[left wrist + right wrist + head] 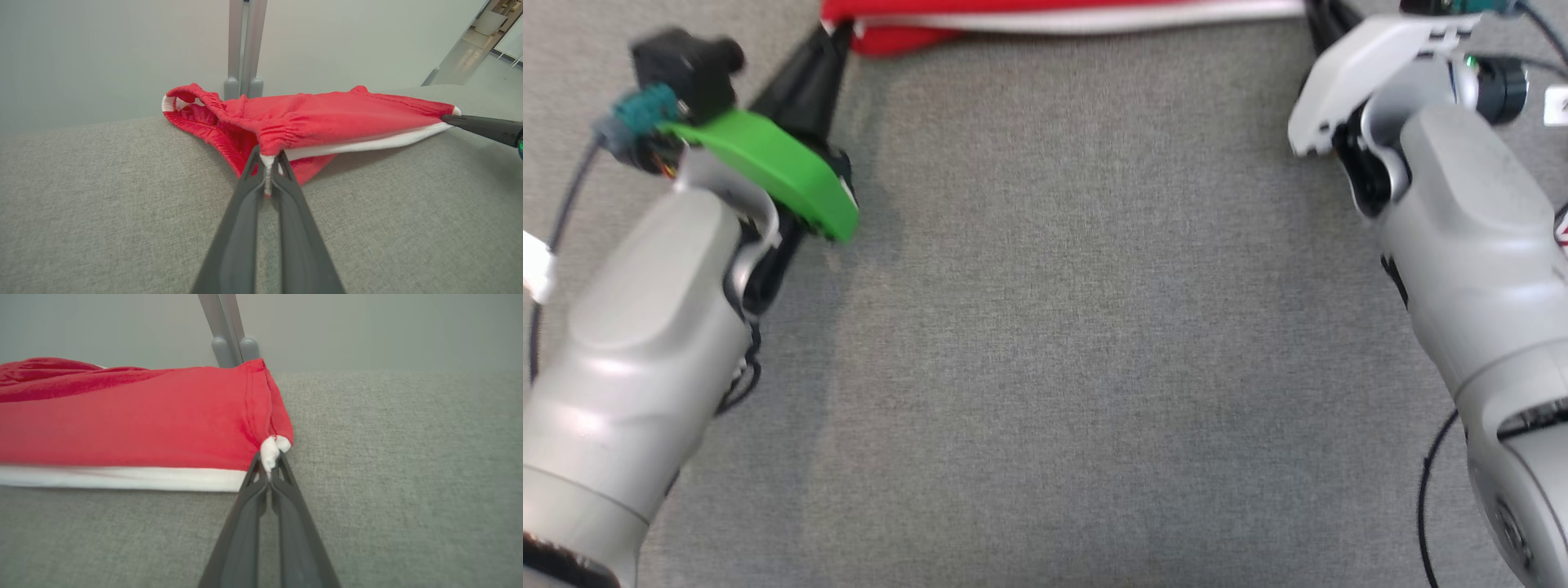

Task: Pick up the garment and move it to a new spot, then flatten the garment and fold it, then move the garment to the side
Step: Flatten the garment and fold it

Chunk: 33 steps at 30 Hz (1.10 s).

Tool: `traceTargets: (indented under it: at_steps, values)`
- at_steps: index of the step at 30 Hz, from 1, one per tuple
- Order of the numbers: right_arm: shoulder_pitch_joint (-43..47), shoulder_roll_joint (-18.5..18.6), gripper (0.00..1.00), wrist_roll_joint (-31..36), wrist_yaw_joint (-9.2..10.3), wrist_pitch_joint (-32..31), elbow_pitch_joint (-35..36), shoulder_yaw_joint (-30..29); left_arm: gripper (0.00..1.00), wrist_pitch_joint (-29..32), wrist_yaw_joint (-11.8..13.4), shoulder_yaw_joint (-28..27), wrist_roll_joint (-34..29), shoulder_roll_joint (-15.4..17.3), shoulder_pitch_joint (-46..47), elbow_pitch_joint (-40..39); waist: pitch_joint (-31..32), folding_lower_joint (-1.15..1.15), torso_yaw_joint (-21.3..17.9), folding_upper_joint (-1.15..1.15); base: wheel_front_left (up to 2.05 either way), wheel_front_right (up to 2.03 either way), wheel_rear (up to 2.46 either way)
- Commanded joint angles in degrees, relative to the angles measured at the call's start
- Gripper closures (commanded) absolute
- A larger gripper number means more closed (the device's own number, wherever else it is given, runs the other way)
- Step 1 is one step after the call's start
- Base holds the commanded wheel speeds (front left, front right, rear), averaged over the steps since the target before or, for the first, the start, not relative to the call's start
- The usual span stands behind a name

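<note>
Grey fabric worktop [1078, 327] lying under both arms, pale wall and grey post [245, 45] standing behind.
- Left tool [269, 161] pinching shut on white-trimmed corner of red garment [327, 114].
- Right tool [270, 461] clamping shut on opposite corner.
- Step, as judged: spreading garment flat.
- Doing it well: holding both tools low and level, pulling apart evenly, white hem [122, 477] running taut without slipping from either grip.
- Garment stretching between tool tips along worktop's far edge, waistband bunching just past left tool.

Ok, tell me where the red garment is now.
At the head view's top edge, the red garment stretches between the left gripper and right gripper, each pinching one end.
</note>
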<state>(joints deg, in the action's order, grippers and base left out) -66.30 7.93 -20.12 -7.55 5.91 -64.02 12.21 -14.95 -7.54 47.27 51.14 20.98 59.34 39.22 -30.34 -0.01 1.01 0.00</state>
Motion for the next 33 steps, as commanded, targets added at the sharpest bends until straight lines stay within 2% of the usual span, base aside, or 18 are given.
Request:
traceTargets:
  at_steps: [1, 7, 16, 23, 33]
  values:
    - [2.87, 1.56, 1.00, -1.95, 0.15, -1.92, 1.24, 2.18, 1.00, -0.28, 0.14, 1.03, 0.14, 1.07, -2.36, -0.76, 8.38, 0.01, 1.96, 0.00, 0.00, 0.00, 0.00]
    - [12.16, 7.42, 1.00, -12.06, 0.15, -12.52, 9.69, 11.81, 1.00, -0.27, 0.14, 7.75, -2.61, 2.96, -9.26, -4.05, 14.37, 0.01, 2.31, 0.00, 0.00, 0.00, 0.00]
    - [23.75, 19.91, 1.00, -26.55, 0.15, -27.74, 26.54, 21.48, 1.00, -0.24, 0.14, 12.80, -2.14, 6.15, -19.48, -8.70, 21.41, 0.01, 1.27, 0.00, 0.00, 0.00, 0.00]
    - [31.44, 27.50, 1.00, -33.03, 0.17, -35.69, 36.43, 23.46, 1.00, 1.02, 0.36, 15.22, 0.02, 9.26, -27.02, -14.54, 26.10, 0.01, 0.33, 0.00, 0.00, 0.00, 0.00]
    - [42.90, 35.64, 1.00, -41.11, 0.16, -49.85, 49.16, 18.72, 1.00, 6.38, 5.51, 17.99, 1.74, 15.76, -35.60, -31.41, 27.91, 0.01, 0.43, 0.00, 0.00, 0.00, 0.00]
